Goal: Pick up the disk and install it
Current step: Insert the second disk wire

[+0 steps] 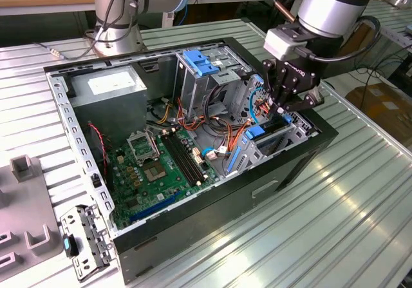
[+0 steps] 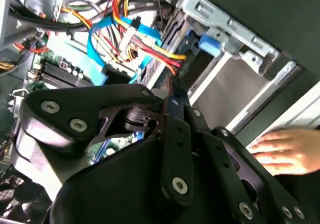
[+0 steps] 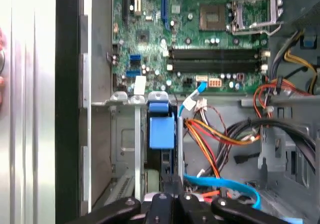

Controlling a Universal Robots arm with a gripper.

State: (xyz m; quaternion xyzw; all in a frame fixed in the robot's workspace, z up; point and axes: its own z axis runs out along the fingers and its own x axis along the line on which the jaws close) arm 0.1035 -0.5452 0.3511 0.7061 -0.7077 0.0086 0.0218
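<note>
Pincer (image 1: pixel 285 111) is down at the drive cage (image 1: pixel 297 128), at the end of the open PC case (image 1: pixel 270 185) on the exterior view's right. Case lies on its side on the ribbed metal table (image 1: pixel 335 236). In both wrist views the fingers (image 2: pixel 172 96) look drawn right together, clenched w/ no gap showing, tips (image 3: pixel 172 184) just over the cage slot.

The disk (image 3: pixel 167 161), as far as I can make out, sits edge-on down in that slot: a thin dark slab directly under the fingertips, mostly hidden by cage metal. Can't tell if the tips are touching it. A blue tab (image 3: pixel 161 126) sits at the slot's end, toward the motherboard (image 3: pixel 200 38); it shows in the exterior view too (image 1: pixel 254 132).

Orange, red & yellow wires (image 3: pixel 220 134) plus a light-blue flat cable (image 3: pixel 225 186) run just beside the cage. A blue latch bracket (image 1: pixel 201 62) tops the taller grey cage mid-case. PSU box w/ white sticker (image 1: pixel 109 85) is at the far corner, on the exterior view's left.

A person's hand (image 2: pixel 285 151) rests outside the case wall, near the pincer.
</note>
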